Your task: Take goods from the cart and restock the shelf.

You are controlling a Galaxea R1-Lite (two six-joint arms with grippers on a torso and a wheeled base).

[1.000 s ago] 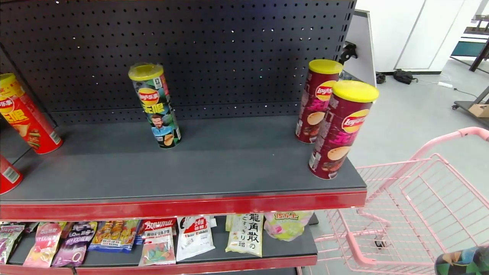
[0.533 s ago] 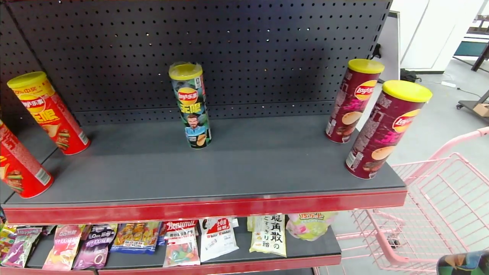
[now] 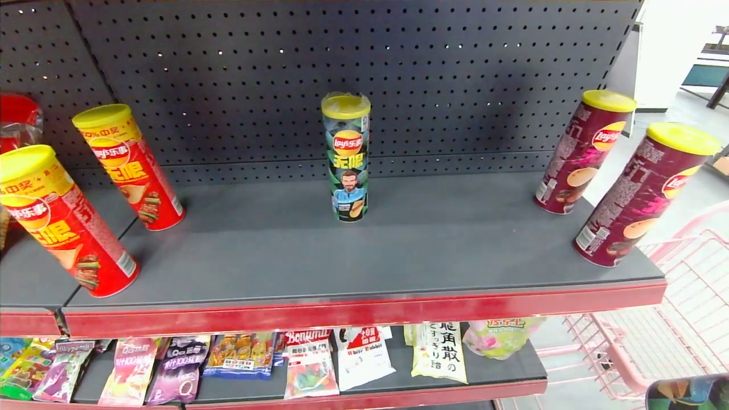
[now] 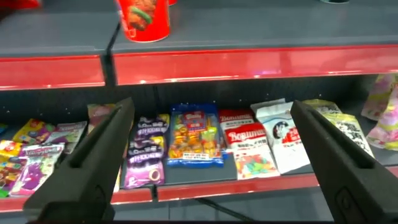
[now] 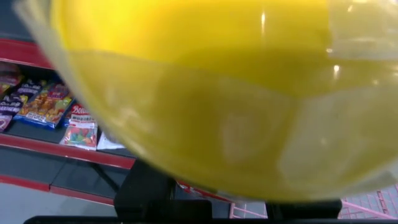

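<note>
- My left gripper (image 4: 211, 155) hangs in front of the lower shelf (image 4: 249, 184). Its fingers (image 4: 93, 158) are spread wide with nothing between them.
- Past those fingers, a row of snack bags (image 4: 193, 137) lies along the lower shelf.
- My right gripper (image 5: 221, 208) is low at my right side, closed around a chip can (image 3: 686, 393). The can's yellow lid (image 5: 205, 81) sits right up against my wrist camera.
- The held can is just beside the pink cart (image 3: 672, 319), below the upper shelf (image 3: 353, 310) and not on it.
- On the upper shelf a green can (image 3: 345, 156) stands upright near the middle, towards the back.
- Two red cans (image 3: 128, 165) stand at its left end, one behind the other.
- Two maroon cans (image 3: 586, 151) stand at its right end, the front one close to the edge.
</note>
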